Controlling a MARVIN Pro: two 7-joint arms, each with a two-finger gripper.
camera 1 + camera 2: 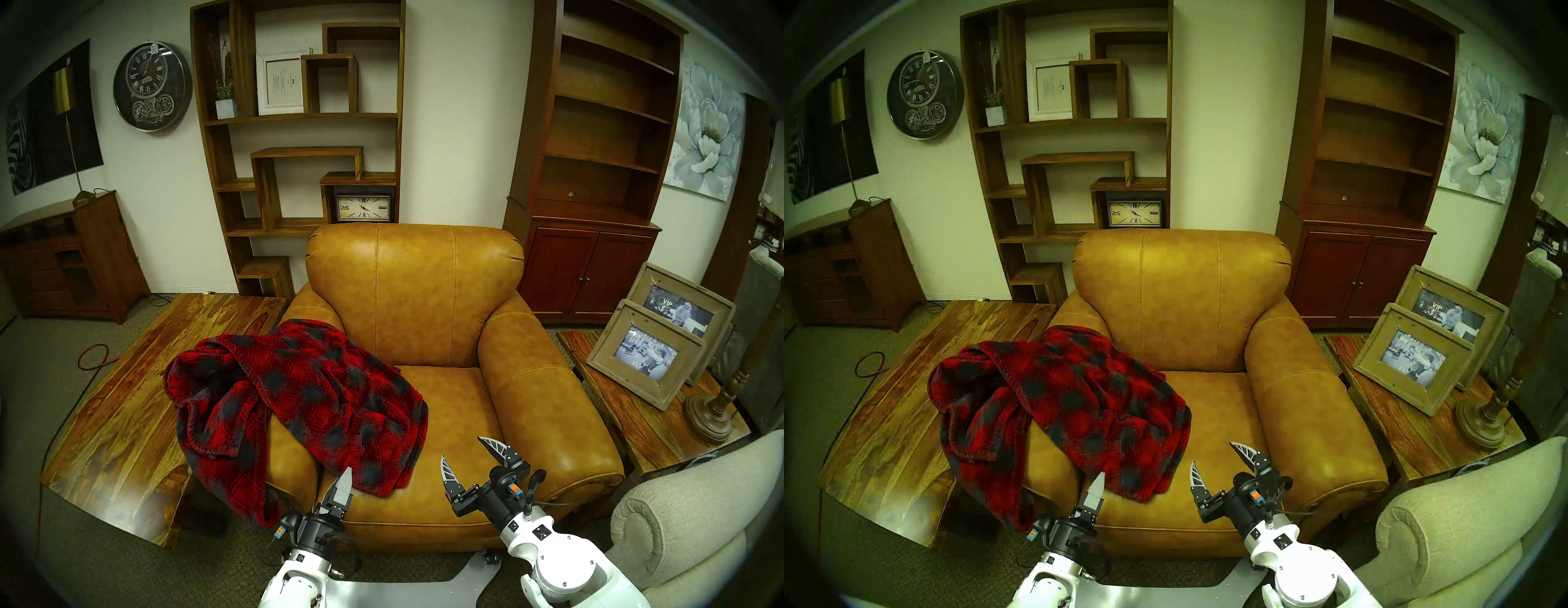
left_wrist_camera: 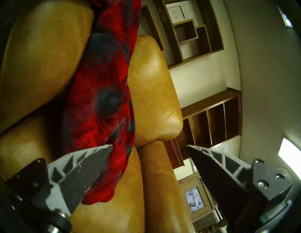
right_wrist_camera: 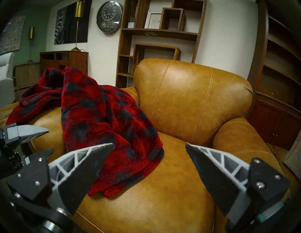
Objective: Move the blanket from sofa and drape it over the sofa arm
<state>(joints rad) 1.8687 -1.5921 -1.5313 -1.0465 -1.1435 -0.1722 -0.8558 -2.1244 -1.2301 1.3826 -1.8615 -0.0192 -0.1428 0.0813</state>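
Note:
The red plaid blanket (image 1: 305,399) lies bunched over the left sofa arm (image 1: 292,467) of the tan leather sofa (image 1: 424,297). One side hangs down the arm's outer face; the other spreads onto the left part of the seat. My left gripper (image 1: 344,484) is open and empty at the seat's front edge, just short of the blanket's near hem (image 2: 101,97). My right gripper (image 1: 462,450) is open and empty above the front of the bare seat, right of the blanket (image 3: 105,122).
A glossy wooden table (image 1: 148,403) stands left of the sofa under the hanging blanket. A side table with two picture frames (image 1: 649,352) and a lamp base (image 1: 712,416) stands on the right. A beige fabric scrolled arm (image 1: 679,518) is at near right. Bookshelves stand behind.

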